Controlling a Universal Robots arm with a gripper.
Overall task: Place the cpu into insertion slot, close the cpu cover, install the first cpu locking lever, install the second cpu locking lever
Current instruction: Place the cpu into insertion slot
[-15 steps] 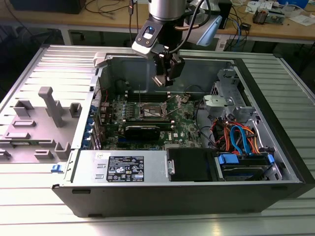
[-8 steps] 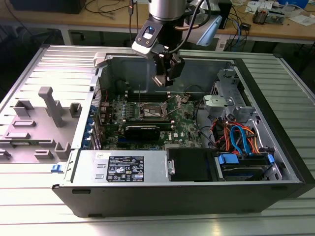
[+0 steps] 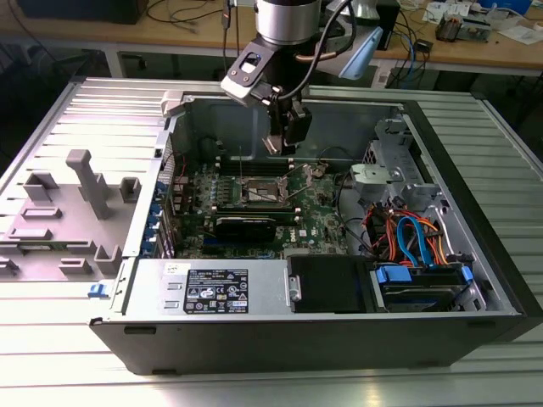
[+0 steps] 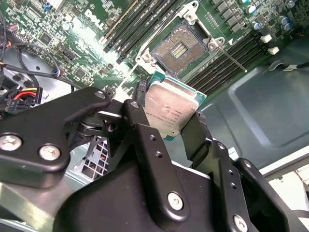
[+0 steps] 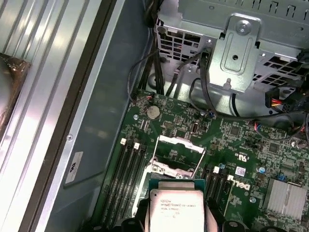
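Since I judge the cpu (image 4: 171,104) light, stiff and fragile underneath, an edge hold suits: my gripper (image 4: 166,123) is closed on its two opposite sides, above the motherboard (image 3: 318,208), with the insertion slot (image 3: 263,191) at its seven o'clock in the exterior view.

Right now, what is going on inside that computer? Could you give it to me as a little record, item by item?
hand: shut on the cpu
cpu: held between the hand's fingers above the board, not in the socket
socket: empty, dark middle bare
cover: raised, not closed
board: green, lying flat in the case
case: on its side, open on top
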